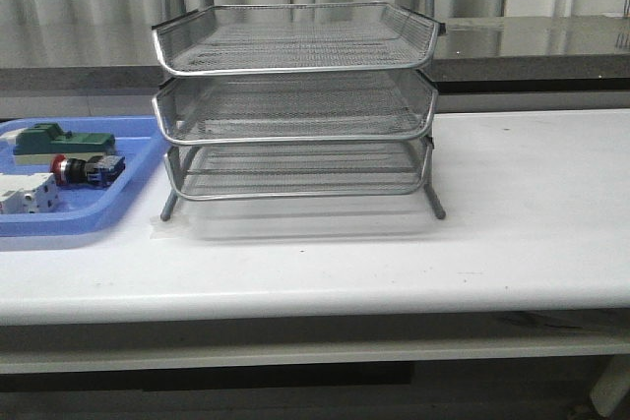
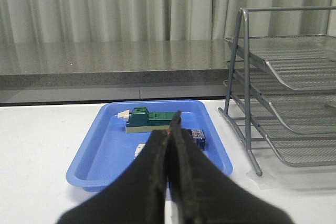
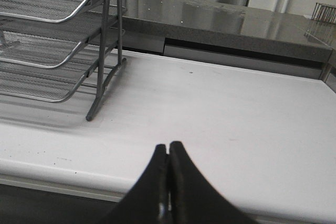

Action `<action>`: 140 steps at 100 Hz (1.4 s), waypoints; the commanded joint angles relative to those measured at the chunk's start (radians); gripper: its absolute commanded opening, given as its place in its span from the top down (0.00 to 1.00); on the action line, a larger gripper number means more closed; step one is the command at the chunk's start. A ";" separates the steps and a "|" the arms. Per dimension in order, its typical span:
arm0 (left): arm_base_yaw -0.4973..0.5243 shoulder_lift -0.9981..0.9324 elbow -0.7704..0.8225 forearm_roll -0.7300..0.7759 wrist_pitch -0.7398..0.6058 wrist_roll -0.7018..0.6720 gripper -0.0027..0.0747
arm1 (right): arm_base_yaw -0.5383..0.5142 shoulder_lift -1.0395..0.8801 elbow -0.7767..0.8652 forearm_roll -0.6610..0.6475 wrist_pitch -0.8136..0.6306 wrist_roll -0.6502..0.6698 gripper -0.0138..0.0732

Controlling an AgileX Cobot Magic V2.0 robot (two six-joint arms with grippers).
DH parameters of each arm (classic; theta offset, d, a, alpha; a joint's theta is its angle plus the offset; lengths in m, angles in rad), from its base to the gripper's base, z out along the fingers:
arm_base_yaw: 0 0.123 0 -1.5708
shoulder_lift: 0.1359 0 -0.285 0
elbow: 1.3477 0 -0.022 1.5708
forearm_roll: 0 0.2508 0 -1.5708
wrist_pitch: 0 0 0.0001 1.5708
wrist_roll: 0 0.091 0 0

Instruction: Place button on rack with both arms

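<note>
The button (image 1: pixel 87 169) with its red head and blue rear block lies in the blue tray (image 1: pixel 128 199) at the left of the table. In the left wrist view the fingers hide most of it, leaving its blue block (image 2: pixel 197 138) showing. The three-tier wire rack (image 1: pixel 295 105) stands at the table's middle, also in the left wrist view (image 2: pixel 283 93) and the right wrist view (image 3: pixel 58 45). My left gripper (image 2: pixel 170 129) is shut and empty, short of the tray. My right gripper (image 3: pixel 168 148) is shut and empty near the table's front edge, right of the rack. Neither arm shows in the front view.
The blue tray (image 2: pixel 94 156) also holds a green block (image 1: pixel 59 142), seen in the left wrist view too (image 2: pixel 149 120), and a white switch unit (image 1: pixel 25 194). A grey counter (image 1: pixel 532 41) runs behind the table. A wire object (image 3: pixel 323 14) stands on it at far right.
</note>
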 commanded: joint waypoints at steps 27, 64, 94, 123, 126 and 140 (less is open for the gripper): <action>0.000 -0.032 0.032 -0.008 -0.083 -0.010 0.99 | -0.004 -0.014 0.002 0.000 -0.079 -0.003 0.92; 0.000 -0.032 0.032 -0.008 -0.083 -0.010 0.99 | -0.004 -0.014 0.002 0.000 -0.083 -0.003 0.92; 0.000 -0.032 0.032 -0.008 -0.083 -0.010 0.99 | -0.003 -0.012 -0.043 0.000 -0.186 -0.003 0.92; 0.000 -0.032 0.032 -0.008 -0.083 -0.010 0.99 | -0.003 0.053 -0.321 0.020 0.068 -0.003 0.92; 0.000 -0.032 0.032 -0.008 -0.083 -0.010 0.99 | -0.003 0.076 -0.353 0.039 0.095 -0.003 0.92; 0.000 -0.032 0.032 -0.008 -0.083 -0.010 0.99 | -0.003 0.232 -0.516 0.094 0.240 -0.003 0.92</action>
